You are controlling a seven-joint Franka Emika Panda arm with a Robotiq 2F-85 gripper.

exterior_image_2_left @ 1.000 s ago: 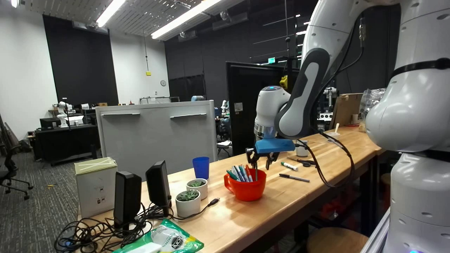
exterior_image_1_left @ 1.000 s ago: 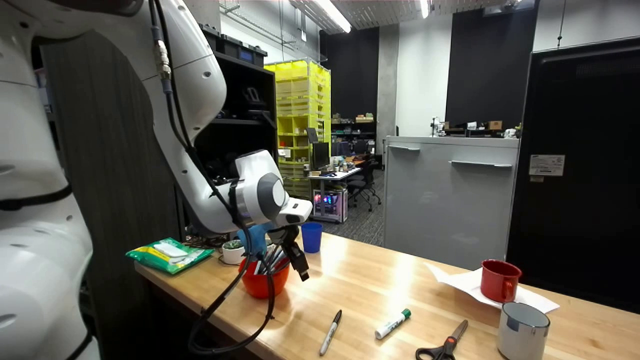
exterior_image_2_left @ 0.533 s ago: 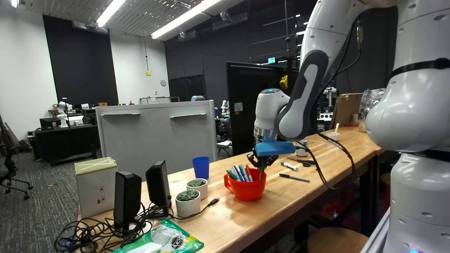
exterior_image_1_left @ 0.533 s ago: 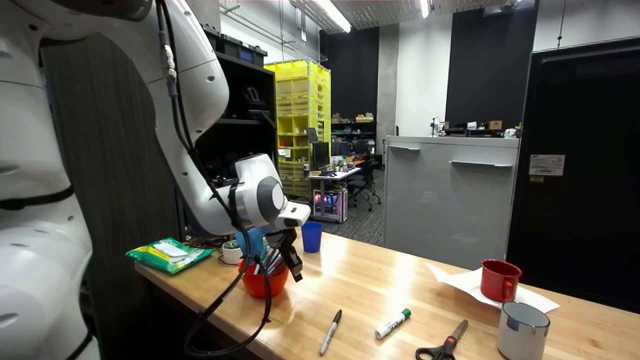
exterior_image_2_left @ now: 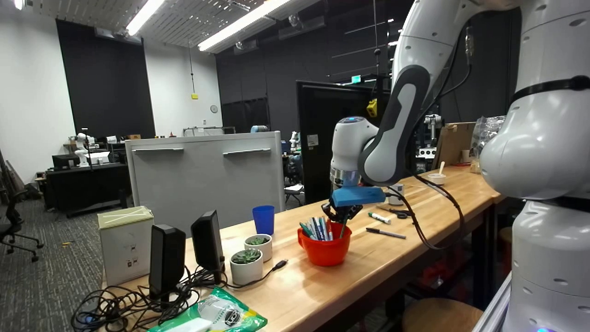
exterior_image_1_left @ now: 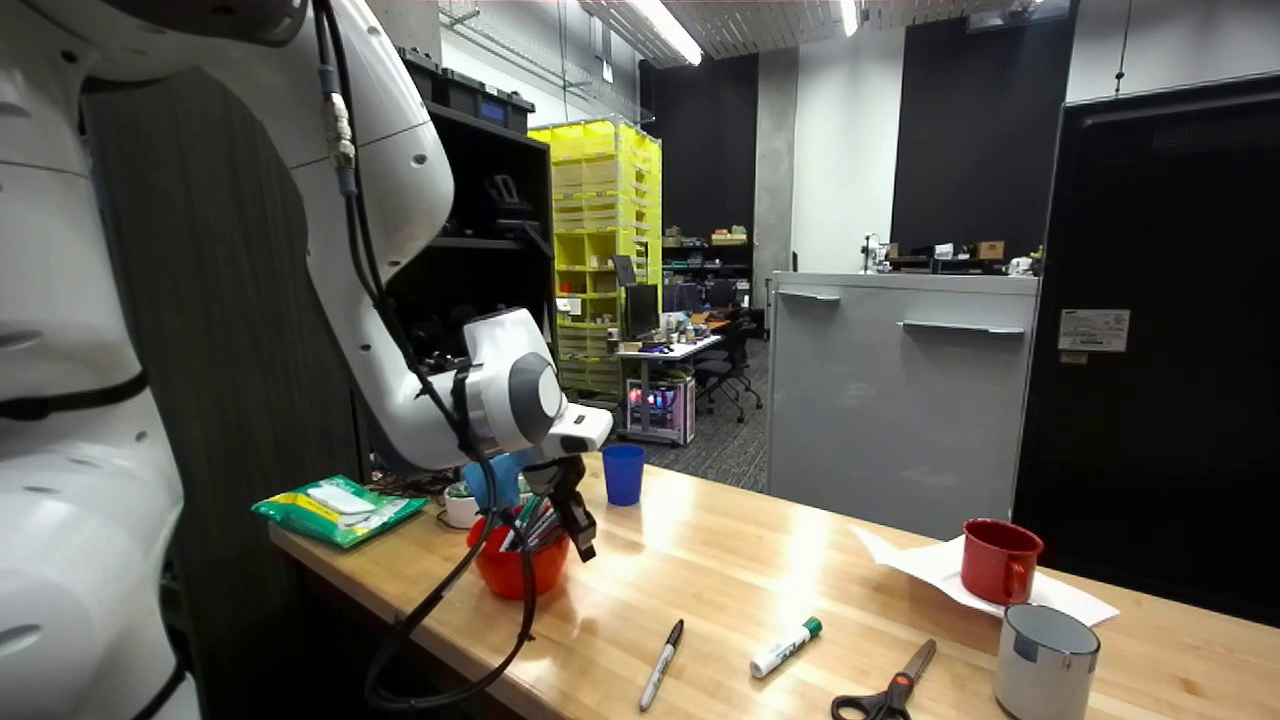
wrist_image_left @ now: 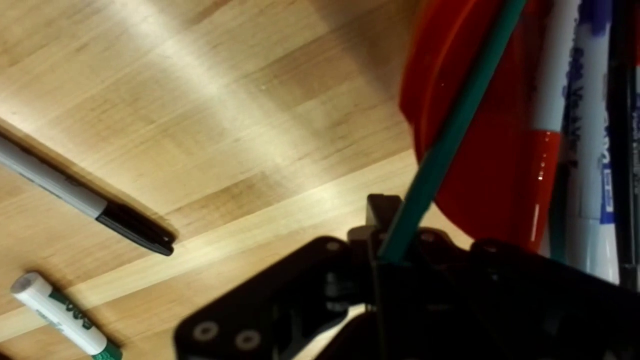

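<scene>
Had the jaws drawn in narrow, snug on the green stick (wrist_image_left: 446, 144), pinching it apparently near its upper end! Hung low above the orange-red cup (exterior_image_2_left: 325, 253), over the side away from its handle, gripping that stick slanted down into the cup; could not make out its lower end, nor any contact with the rim.

Looked, on balance, like the grasping step: had the stick caught, but not yet clear of the cup. Seemed to call next for a firm, unhurried hold and travel along the stick's own slant, without tipping the cup. Needed care sideways as well, judging by the markers (wrist_image_left: 590, 165) bunched inside the cup, toward its handle.

Worked outward! Spotted a black-capped pen (exterior_image_1_left: 662, 666) lying loose on the bench (exterior_image_1_left: 720, 560), near the cup on the side away from the handle, and a green-capped marker (exterior_image_1_left: 785, 650) farther from the cup. Went wider and picked out scissors (exterior_image_1_left: 902, 686), a shiny can (exterior_image_1_left: 1045, 670) and a red mug (exterior_image_1_left: 990, 570) on a paper sheet (exterior_image_1_left: 925, 565), all well apart from the cup on that same side. Swung round to the cup's handle side and found two potted succulents (exterior_image_2_left: 247, 269) near, a blue tumbler (exterior_image_2_left: 263, 221) apart, and black speakers (exterior_image_2_left: 167, 258) well beyond, all in an exterior view.
</scene>
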